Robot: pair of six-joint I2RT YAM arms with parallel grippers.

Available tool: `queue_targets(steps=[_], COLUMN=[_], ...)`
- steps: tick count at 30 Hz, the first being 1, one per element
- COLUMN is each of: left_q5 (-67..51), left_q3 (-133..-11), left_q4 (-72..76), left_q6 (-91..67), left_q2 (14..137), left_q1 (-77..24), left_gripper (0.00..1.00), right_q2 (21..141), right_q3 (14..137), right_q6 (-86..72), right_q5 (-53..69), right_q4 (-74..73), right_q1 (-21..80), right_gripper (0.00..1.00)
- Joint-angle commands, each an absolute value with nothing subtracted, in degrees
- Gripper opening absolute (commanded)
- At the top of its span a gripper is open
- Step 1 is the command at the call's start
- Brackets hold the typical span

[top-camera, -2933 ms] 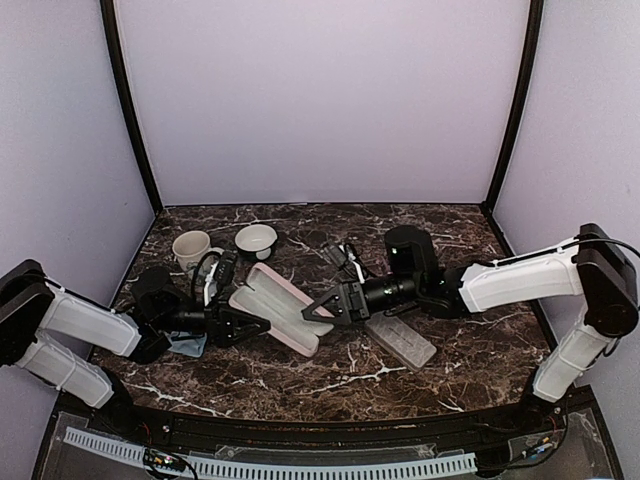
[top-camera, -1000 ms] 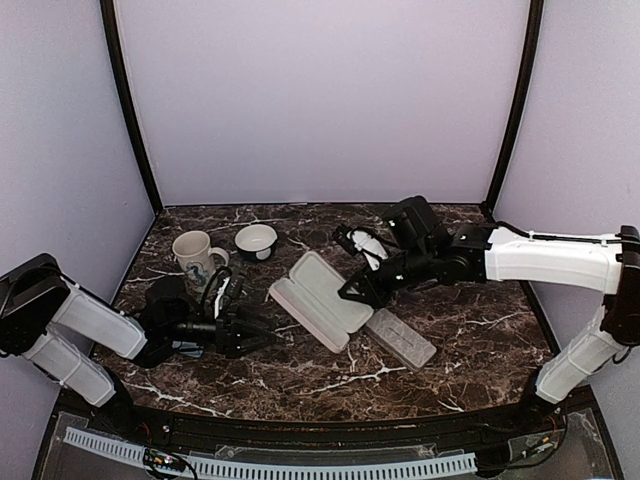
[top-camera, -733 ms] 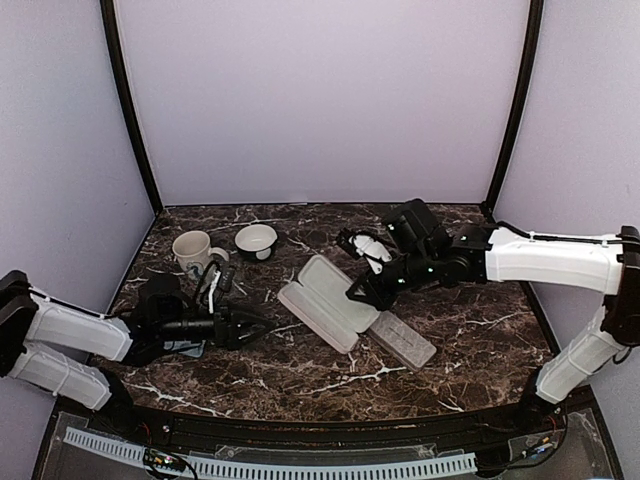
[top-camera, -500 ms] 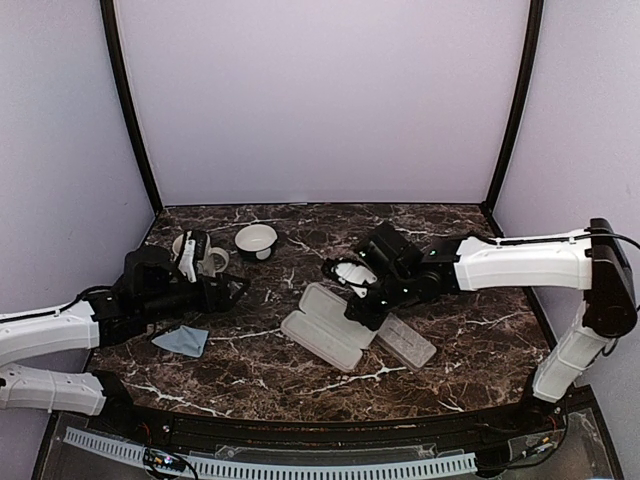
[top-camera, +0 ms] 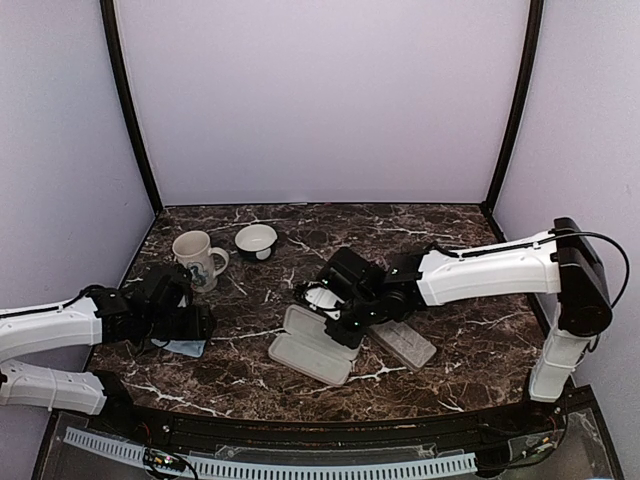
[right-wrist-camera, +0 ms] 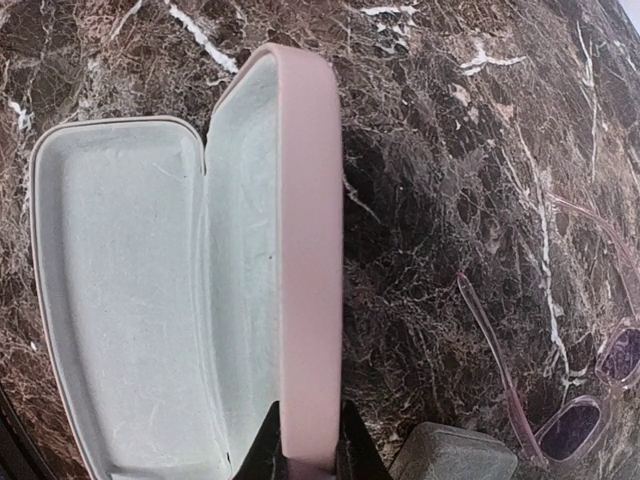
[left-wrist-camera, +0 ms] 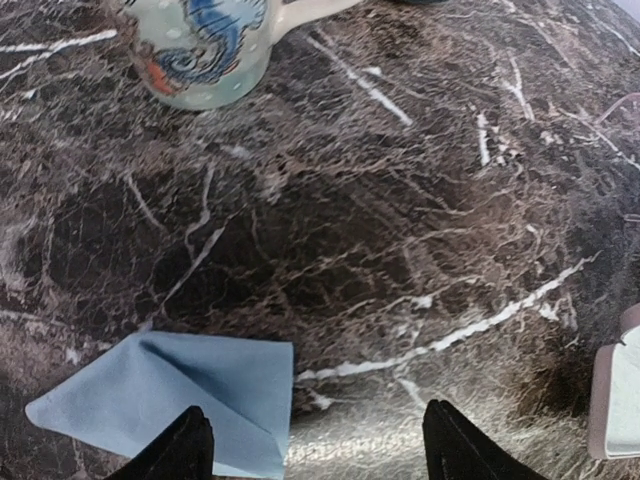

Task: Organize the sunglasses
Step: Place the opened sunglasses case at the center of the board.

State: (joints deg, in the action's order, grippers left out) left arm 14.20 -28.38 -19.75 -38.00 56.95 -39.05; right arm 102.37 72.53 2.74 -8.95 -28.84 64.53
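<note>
Toward the counter's near edge, we see the right gripper (right-wrist-camera: 305, 452) clamped shut on the rim of the open pink case (right-wrist-camera: 310, 200), the pink-framed sunglasses (right-wrist-camera: 568, 428) lying just beside it on the far-edge side, temple along the case, well apart from the spread, empty left gripper (left-wrist-camera: 315, 430).

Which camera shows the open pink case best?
Right wrist: the case fills it, open and empty, the right gripper pinching its wall. Top view shows it small; left wrist catches only a corner.
</note>
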Motion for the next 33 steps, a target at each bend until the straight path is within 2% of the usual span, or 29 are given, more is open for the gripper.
queue_targets(steps=[1,9,19,28,33], left_q5=[16.9,16.9,14.9,14.5,13.5], left_q3=[-27.0,-25.0,-24.4,-25.4,-25.8], left_q4=[-27.3,-28.9,-25.0,-24.3,-23.0], left_q6=[-42.0,-44.6,-43.9,-43.4,-42.9], left_q2=[57.9,60.4,64.0,65.8,66.6], left_q1=[-38.9,-39.1,-39.9,-41.3,-42.3], left_gripper=[0.74,0.78,0.58,0.45,0.28], right_q2=[103.2,103.2,103.3,104.9,105.5], right_q3=[74.1,73.1,73.3,74.0,74.1], right_q6=[3.3,3.4,5.5,7.8,8.4], right_q5=[-11.1,-11.8,-16.3,-19.0,-19.9], right_q4=[-27.6,-27.1,-30.5,-32.2,-32.0], right_q1=[65.6,66.3,66.3,66.3,66.3], right_gripper=[0.08,0.11,0.12,0.18,0.27])
